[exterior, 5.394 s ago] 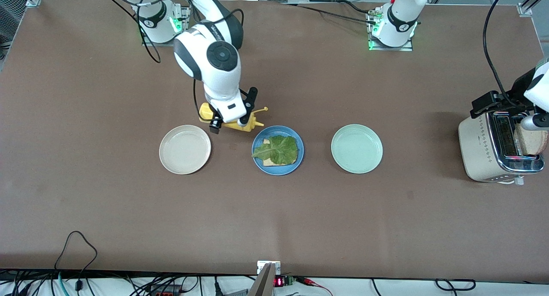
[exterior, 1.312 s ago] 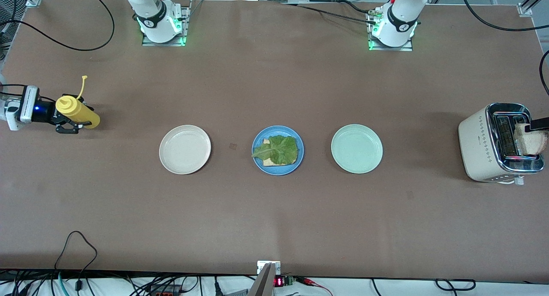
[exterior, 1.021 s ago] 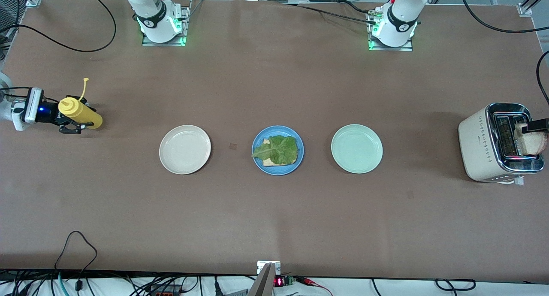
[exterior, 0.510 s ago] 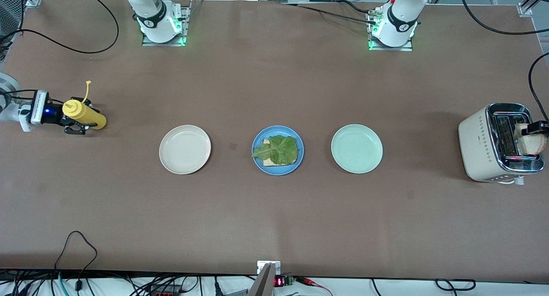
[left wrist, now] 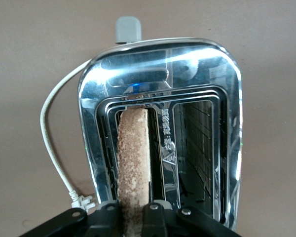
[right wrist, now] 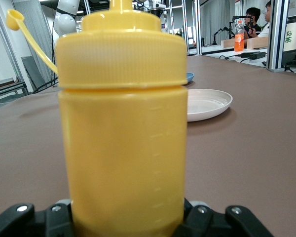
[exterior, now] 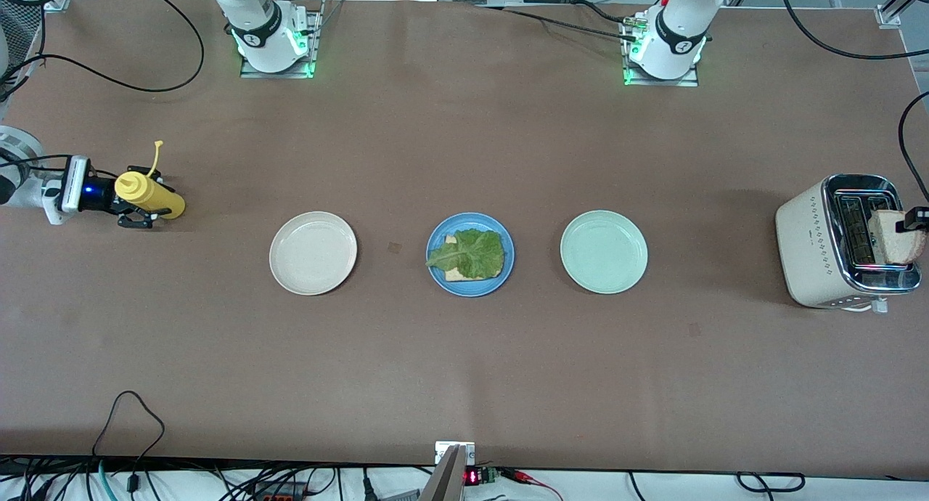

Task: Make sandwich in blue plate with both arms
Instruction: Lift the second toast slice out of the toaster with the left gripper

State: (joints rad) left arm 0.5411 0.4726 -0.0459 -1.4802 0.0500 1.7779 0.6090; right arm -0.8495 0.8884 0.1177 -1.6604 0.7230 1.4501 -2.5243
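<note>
Front view: the blue plate (exterior: 470, 254) sits mid-desk between a cream plate (exterior: 313, 253) and a mint plate (exterior: 604, 251), holding one bread slice under lettuce (exterior: 468, 253); the top slice is still missing. The toast (exterior: 895, 237) stands in the toaster (exterior: 842, 241) at the left arm's end.

Left wrist view: the left hand (left wrist: 134, 213) is clamped on the toast, apparently not yet lifted.

Right wrist view: the right hand (right wrist: 126, 215) grips a yellow bottle (right wrist: 123, 118) upright, low at the right arm's end.

Glossy chrome toaster (left wrist: 158, 69) top, ribbed yellow plastic bottle (right wrist: 123, 143), matt brown table (exterior: 464, 370).
</note>
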